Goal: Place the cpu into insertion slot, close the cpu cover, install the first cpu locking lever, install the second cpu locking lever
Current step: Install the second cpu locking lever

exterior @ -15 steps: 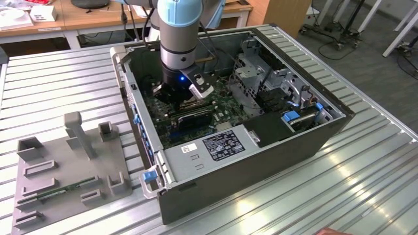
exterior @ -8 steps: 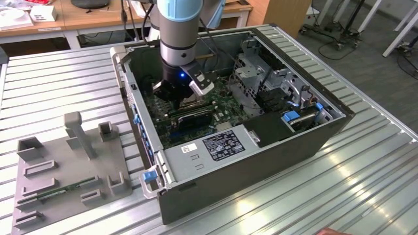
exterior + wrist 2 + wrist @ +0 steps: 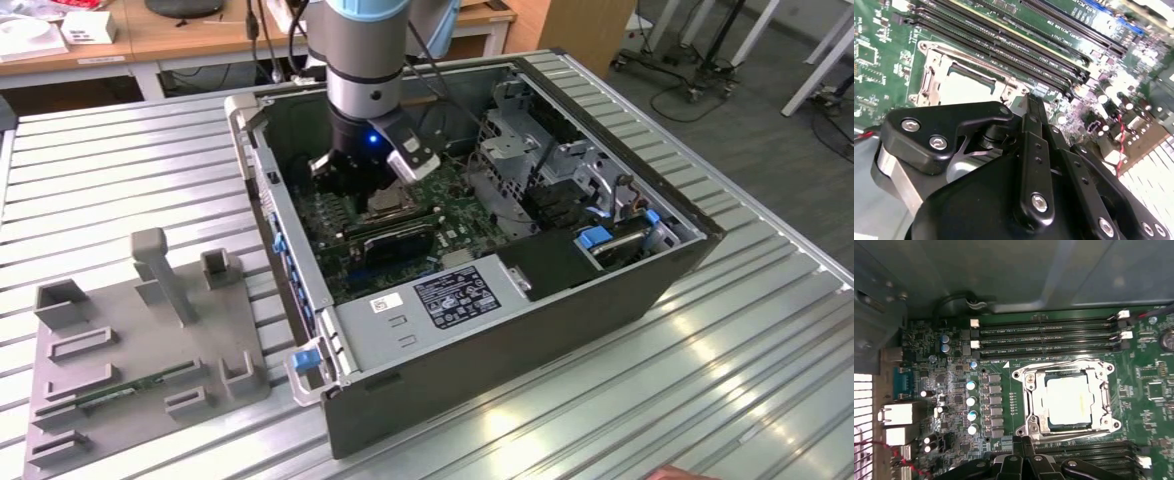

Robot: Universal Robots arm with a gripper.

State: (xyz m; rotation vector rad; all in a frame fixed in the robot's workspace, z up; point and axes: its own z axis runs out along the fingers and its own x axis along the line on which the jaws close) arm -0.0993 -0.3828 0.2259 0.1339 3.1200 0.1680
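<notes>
The gripper hangs just above the motherboard, its two fingers pressed together and holding nothing. The cpu lies in the insertion slot just ahead of the fingertips. The cpu cover looks shut, I think.

Lab: slatted metal bench, wooden desks.

Bright overhead light glared off the ribbed metal table beside the computer case, whose interior lay shadowed. In both wrist views the cpu washed out pale; nearby board components looked soft.
</notes>
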